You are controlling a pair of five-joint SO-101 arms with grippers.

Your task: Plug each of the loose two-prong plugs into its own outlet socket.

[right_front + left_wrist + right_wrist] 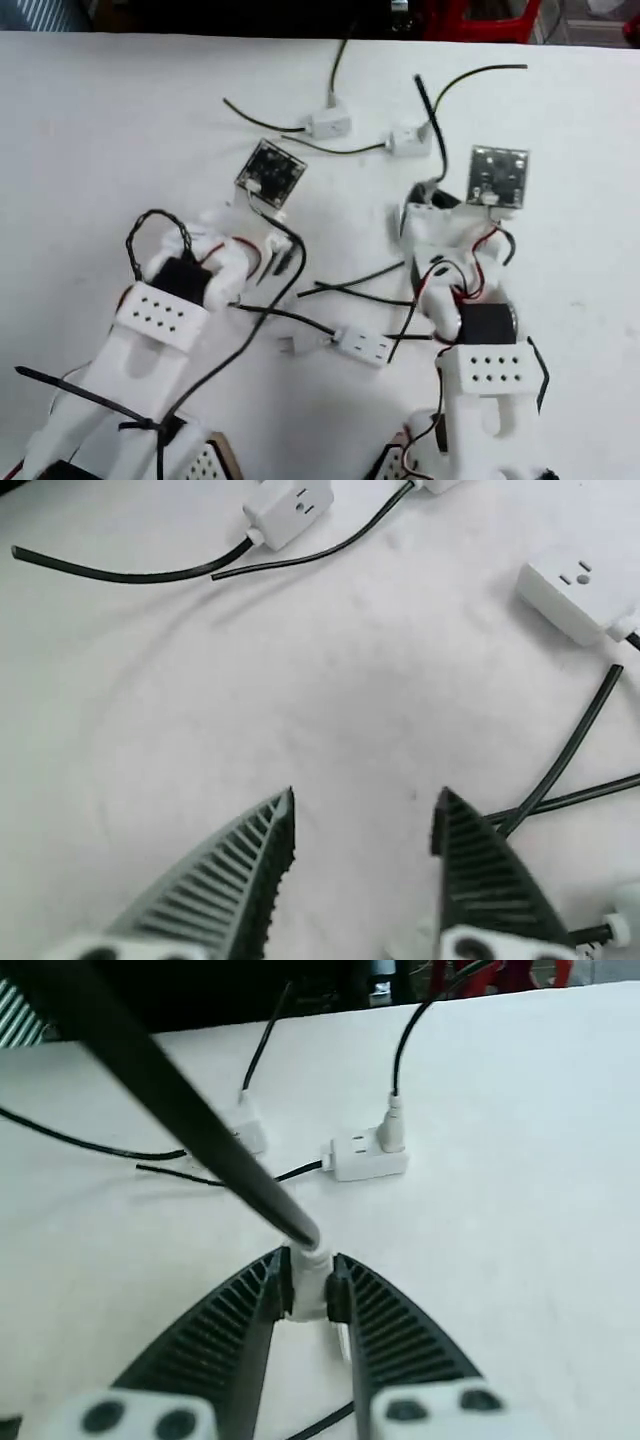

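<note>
White two-prong plug [306,1298] on a thick black cable was pinched between the black ribbed fingers [240,1330] of your right gripper [310,1265], over the white table [120,110] and a little short of the outlets. Ahead of it lay a small white outlet block [362,1160] that already carried a seated white plug [392,1125] with its own black lead. Beside that was a second white outlet block [248,1132], partly hidden behind the held cable, so you could not tell from there whether its slots were free. Your left gripper [364,798] hung over bare table with its jaws wide apart, gripping nothing. Beyond it a white outlet [290,505] showed unfilled slots on its upturned face. A small white outlet block [365,346] lay between the two arms, with loose black cables [350,280] near it. The step in hand looked like carrying this plug to a socket and pushing it in. Your next move called for picking a free socket and turning the wrist so the prongs, hidden between the fingers, met the slots squarely before you pushed straight in. The blocks lay loose, so a push would likely have slid one away, and your idle left gripper seemed well placed to brace it.
</note>
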